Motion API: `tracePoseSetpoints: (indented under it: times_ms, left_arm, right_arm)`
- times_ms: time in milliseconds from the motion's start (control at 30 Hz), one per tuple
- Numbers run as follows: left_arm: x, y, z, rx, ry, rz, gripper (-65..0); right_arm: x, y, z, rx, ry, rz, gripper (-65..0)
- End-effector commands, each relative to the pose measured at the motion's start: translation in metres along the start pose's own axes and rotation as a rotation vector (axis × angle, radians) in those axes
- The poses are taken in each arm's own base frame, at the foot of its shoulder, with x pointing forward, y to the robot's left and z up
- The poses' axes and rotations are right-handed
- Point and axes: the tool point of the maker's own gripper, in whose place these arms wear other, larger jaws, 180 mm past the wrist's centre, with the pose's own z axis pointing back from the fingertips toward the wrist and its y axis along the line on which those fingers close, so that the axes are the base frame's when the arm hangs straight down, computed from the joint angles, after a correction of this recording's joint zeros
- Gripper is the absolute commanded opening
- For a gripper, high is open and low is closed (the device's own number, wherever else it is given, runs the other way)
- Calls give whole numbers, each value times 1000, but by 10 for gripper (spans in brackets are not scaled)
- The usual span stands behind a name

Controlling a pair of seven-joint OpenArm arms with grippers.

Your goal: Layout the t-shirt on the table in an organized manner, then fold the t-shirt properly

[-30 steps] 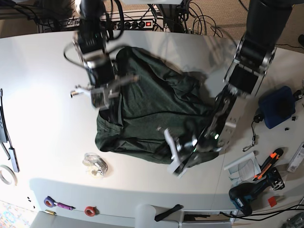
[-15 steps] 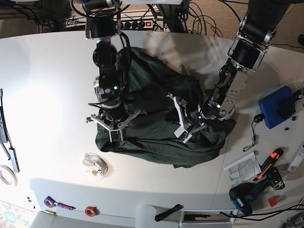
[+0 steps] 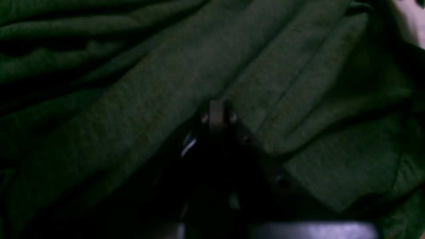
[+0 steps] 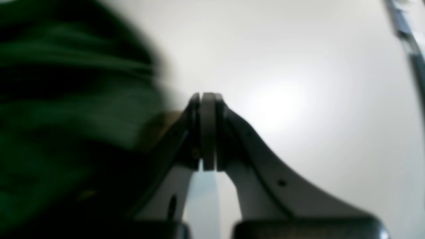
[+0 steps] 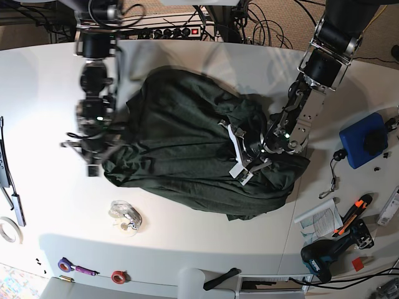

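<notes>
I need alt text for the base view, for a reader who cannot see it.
A crumpled dark green t-shirt lies on a white table. The right gripper, shut, is at the shirt's edge; the left gripper, shut, hovers over its middle.

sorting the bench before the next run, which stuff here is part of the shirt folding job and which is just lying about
Part of the job:
- t-shirt, bunched up, not yet laid flat
- table
- left pincer, shut, over the shirt
- right pincer, shut, at the shirt's edge

Just lying about:
- blue pouch
- cordless drill
- orange-handled tool
- clear plastic piece
- tape rolls
</notes>
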Motion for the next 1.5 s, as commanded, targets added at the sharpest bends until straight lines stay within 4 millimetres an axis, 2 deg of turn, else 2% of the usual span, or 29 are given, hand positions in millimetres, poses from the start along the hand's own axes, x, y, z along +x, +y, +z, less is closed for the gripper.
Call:
tracePoseSetpoints:
  times_ms: [0, 133, 233, 300, 400, 533, 633, 767, 800, 867, 900, 933, 1067, 1167, 1333, 1467]
  left_arm:
    - [14, 4, 2, 9, -24, -30, -650]
    - [19, 5, 3, 13, -50, -39, -650]
    - [28, 5, 3, 12, -98, -40, -650]
    - [31, 4, 4, 11, -117, -40, -650]
    - [32, 4, 4, 11, -124, -39, -650]
    - [34, 4, 4, 11, -133, -40, -650]
    - [40, 4, 5, 10, -168, -41, -650]
    - [39, 1, 5, -4, -166, -44, -650]
    - [38, -2, 5, -20, -165, -51, -650]
    - [37, -10, 5, -62, -166, -61, -650]
    - [36, -14, 5, -83, -168, -60, -650]
    - [36, -18, 6, -101, -172, -58, -650]
    - [35, -21, 6, -118, -172, -57, -650]
    - [35, -21, 6, -117, -172, -57, -650]
    - [35, -21, 6, -117, -171, -57, -458]
    - [35, -21, 6, -117, -172, -57, -439]
  right_arm:
    - [22, -16, -2, -34, -64, 6, -650]
    - [23, -43, -2, -74, -68, 51, -650]
    - [30, -48, 1, -70, -85, 32, -650]
    - [44, -36, 9, 6, -121, -28, -650]
    - [71, -3, 32, 181, -171, -99, -650]
    - [98, 53, 91, 469, -235, -183, -650]
    - [100, 75, 136, 554, -274, -214, -650]
    - [86, 81, 181, 540, -278, -174, -650]
    - [81, 80, 189, 530, -271, -168, -624]
    - [68, 80, 199, 518, -239, -193, -442]
    - [59, 81, 202, 514, -211, -225, -372]
    - [49, 83, 203, 510, -178, -260, -342]
    - [12, 91, 211, 488, -61, -389, -336]
    - [-1, 96, 212, 485, -19, -425, -336]
    - [-28, 103, 201, 460, 49, -449, -323]
    - [-50, 114, 190, 468, 100, -545, -323]
